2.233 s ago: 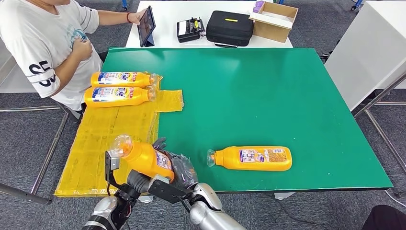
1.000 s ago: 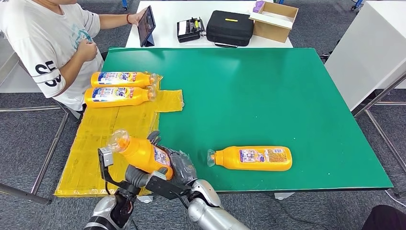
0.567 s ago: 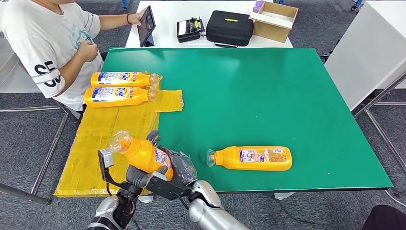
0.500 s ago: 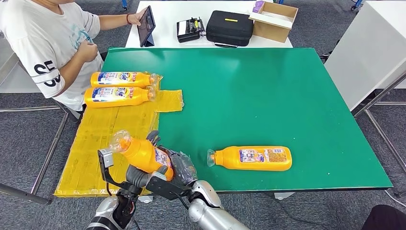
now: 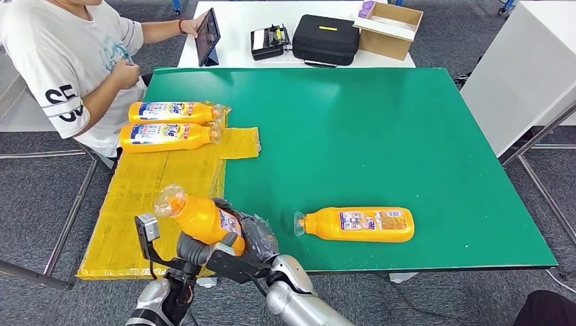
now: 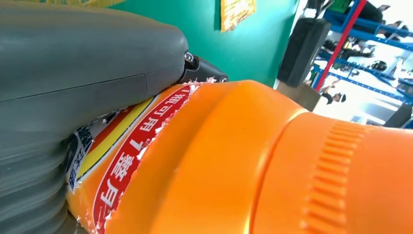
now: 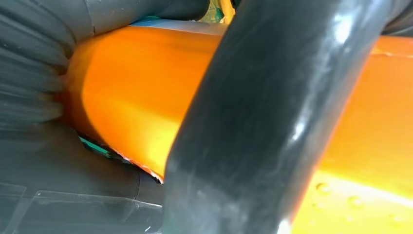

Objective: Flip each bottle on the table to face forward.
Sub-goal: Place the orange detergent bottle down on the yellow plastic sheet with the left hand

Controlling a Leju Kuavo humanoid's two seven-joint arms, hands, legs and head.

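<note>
Green table (image 5: 380, 136), white table (image 5: 238, 27) behind, grey carpet floor (image 5: 34, 197), seated person (image 5: 61, 61)

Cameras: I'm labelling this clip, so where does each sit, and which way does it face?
Head view: high on the body, looking down at the green table; both arms enter below.
Left wrist view: behind the left hand, against the held bottle.
Right wrist view: behind the right hand, its fingers across that bottle.
Shared: the held bottle, in all three.
</note>
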